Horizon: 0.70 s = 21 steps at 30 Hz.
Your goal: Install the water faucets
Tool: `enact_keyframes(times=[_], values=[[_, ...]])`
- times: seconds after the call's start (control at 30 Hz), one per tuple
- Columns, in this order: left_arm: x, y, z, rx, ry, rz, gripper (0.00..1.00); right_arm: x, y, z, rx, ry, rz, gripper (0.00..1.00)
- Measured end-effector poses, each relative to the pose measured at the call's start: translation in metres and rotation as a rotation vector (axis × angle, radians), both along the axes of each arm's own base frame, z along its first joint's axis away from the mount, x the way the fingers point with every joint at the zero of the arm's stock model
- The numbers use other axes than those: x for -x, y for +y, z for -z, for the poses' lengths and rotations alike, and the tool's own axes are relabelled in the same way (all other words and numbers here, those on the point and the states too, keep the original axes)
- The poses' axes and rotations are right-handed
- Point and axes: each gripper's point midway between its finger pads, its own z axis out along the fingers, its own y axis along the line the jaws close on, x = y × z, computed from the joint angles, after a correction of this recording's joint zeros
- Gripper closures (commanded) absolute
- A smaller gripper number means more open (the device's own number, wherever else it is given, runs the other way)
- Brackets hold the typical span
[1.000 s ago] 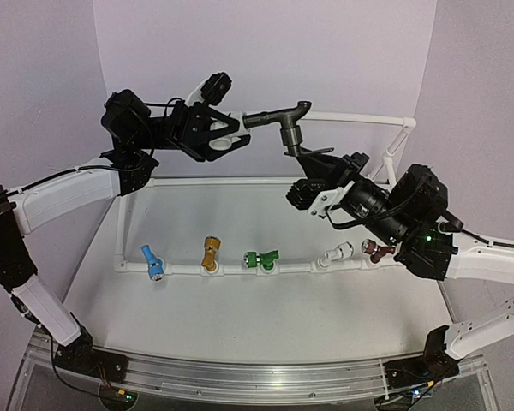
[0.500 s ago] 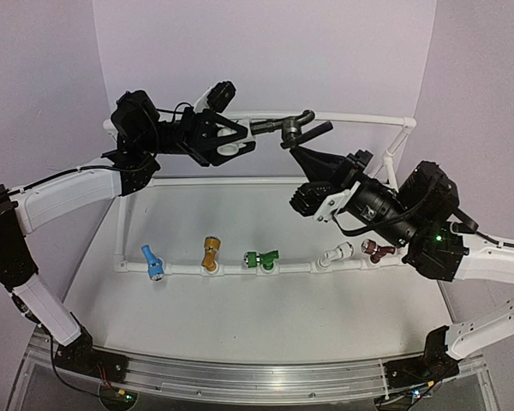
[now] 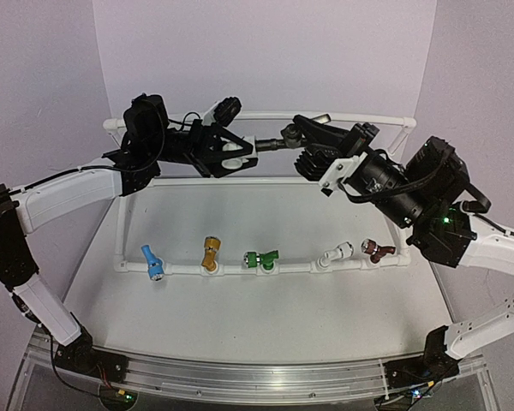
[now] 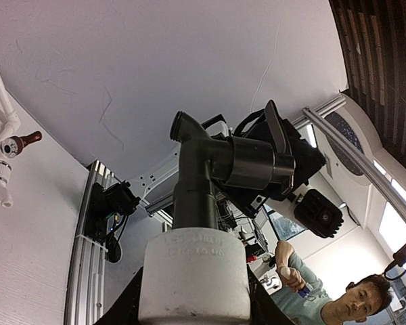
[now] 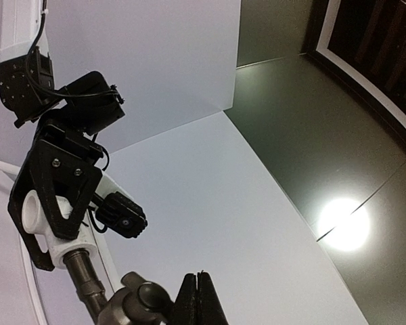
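Counting five faucets seated along the near rail [image 3: 300, 268]: blue [image 3: 152, 261], gold [image 3: 209, 253], green [image 3: 261, 259], white [image 3: 336, 253], maroon [image 3: 378, 250]; that row looks done. Further back, by the rear rail [image 3: 368, 118], the left gripper [image 3: 240, 147] is clamped on the white fitting [image 4: 193, 274] carrying the dark grey faucet [image 4: 210, 162], held in mid-air. The right gripper [image 5: 197, 291] has its fingers pressed together at the lever [image 4: 274, 132], though I can't tell if they pinch it. Left, I'd judge: mounting this sixth one.
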Motion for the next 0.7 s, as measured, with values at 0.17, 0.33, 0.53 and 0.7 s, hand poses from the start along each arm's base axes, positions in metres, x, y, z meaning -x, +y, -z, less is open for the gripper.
enact_keyframes(times=[0.17, 0.33, 0.53, 0.7], values=[[-0.001, -0.001, 0.012, -0.040, 0.007, -0.005, 1.00, -0.007, 0.003, 0.003, 0.019, 0.044, 0.019, 1.00], [0.005, 0.001, 0.016, -0.068, -0.010, -0.004, 1.00, -0.015, 0.003, 0.010, 0.044, 0.085, 0.054, 1.00], [0.013, -0.004, 0.022, -0.111, -0.017, 0.004, 1.00, -0.027, 0.002, -0.002, 0.021, 0.112, 0.089, 1.00], [0.024, -0.008, 0.031, -0.140, -0.013, 0.037, 1.00, -0.045, -0.002, -0.010, -0.005, 0.144, 0.141, 0.99]])
